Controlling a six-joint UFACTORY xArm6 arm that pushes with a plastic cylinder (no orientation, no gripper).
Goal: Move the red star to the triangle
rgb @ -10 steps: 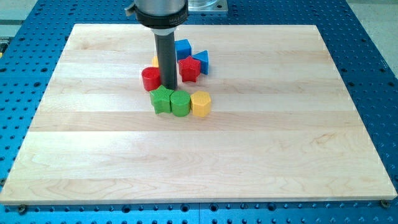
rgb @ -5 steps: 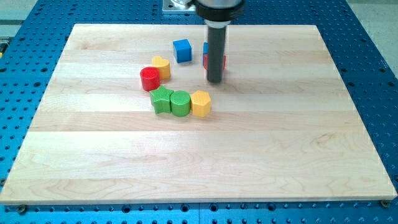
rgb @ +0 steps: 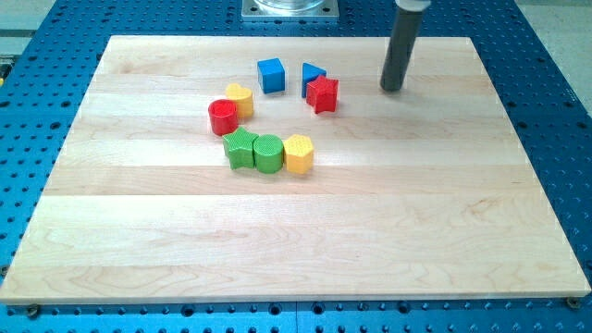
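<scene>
The red star (rgb: 323,94) lies near the view's top centre, touching the blue triangle (rgb: 312,76) just up and left of it. My tip (rgb: 393,89) is to the right of the star, well apart from it, near the board's top edge. It touches no block.
A blue cube (rgb: 270,75) sits left of the triangle. A yellow heart (rgb: 240,98) and a red cylinder (rgb: 223,117) touch further left. Below them a green star (rgb: 240,149), a green cylinder (rgb: 267,153) and a yellow block (rgb: 299,154) form a row on the wooden board (rgb: 296,240).
My tip moved right and up, from among the blocks to the board's upper right. The red star and blue triangle shifted right and up, away from the yellow heart.
</scene>
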